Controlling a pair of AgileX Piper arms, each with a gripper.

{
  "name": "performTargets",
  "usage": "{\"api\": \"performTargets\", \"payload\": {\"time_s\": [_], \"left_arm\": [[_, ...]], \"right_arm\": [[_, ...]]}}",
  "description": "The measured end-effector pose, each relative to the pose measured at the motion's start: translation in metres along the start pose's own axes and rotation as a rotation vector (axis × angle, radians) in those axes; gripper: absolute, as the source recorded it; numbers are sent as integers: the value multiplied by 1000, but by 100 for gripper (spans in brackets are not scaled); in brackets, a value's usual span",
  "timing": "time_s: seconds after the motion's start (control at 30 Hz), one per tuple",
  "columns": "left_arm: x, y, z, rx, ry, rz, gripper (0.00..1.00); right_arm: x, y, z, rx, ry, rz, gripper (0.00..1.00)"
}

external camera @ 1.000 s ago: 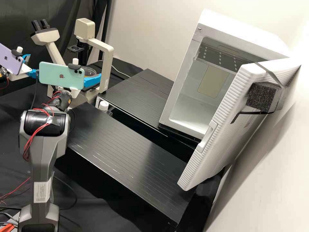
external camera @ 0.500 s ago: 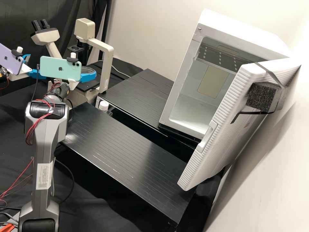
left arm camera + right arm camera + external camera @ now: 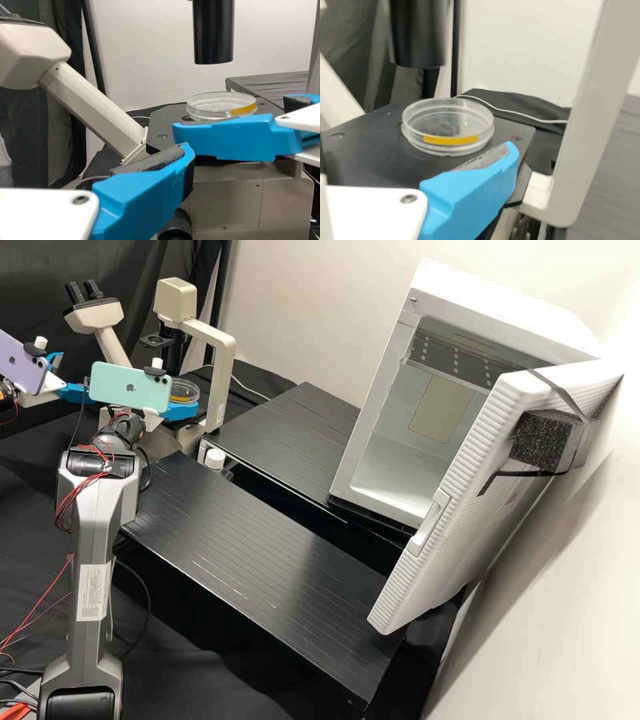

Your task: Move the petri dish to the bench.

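The clear petri dish (image 3: pixel 184 391) with a yellow strip rests on the microscope's dark stage. My right gripper (image 3: pixel 180 411) is low beside its near side, fingers apart, below the green phone. My left gripper (image 3: pixel 72 379) is farther left, open and holding nothing. In the left wrist view one own finger (image 3: pixel 145 192) of it shows in front of the right gripper, and the dish (image 3: pixel 220 105) lies beyond. In the right wrist view the dish (image 3: pixel 447 125) stands flat just past the blue finger (image 3: pixel 472 190), not enclosed.
The microscope's cream arm (image 3: pixel 222 383) rises right of the dish, with a black tube (image 3: pixel 213 32) overhead. Black ridged bench tops (image 3: pixel 267 553) extend rightward. A white-capped bottle (image 3: pixel 215 460) stands between them. The white incubator (image 3: pixel 373 433) has its door (image 3: pixel 460 473) swung open.
My right gripper came down and shifted across the dish's near side. The left arm and dish have not visibly moved.
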Motion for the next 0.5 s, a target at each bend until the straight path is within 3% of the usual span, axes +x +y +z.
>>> {"api": "performTargets", "payload": {"time_s": [0.23, 0.5], "left_arm": [[0, 0, 0, 0, 0, 0, 100], [0, 0, 0, 0, 0, 0, 100]], "right_arm": [[6, -2, 4, 46, -24, 44, 100], [13, -6, 1, 45, -17, 56, 100]]}}
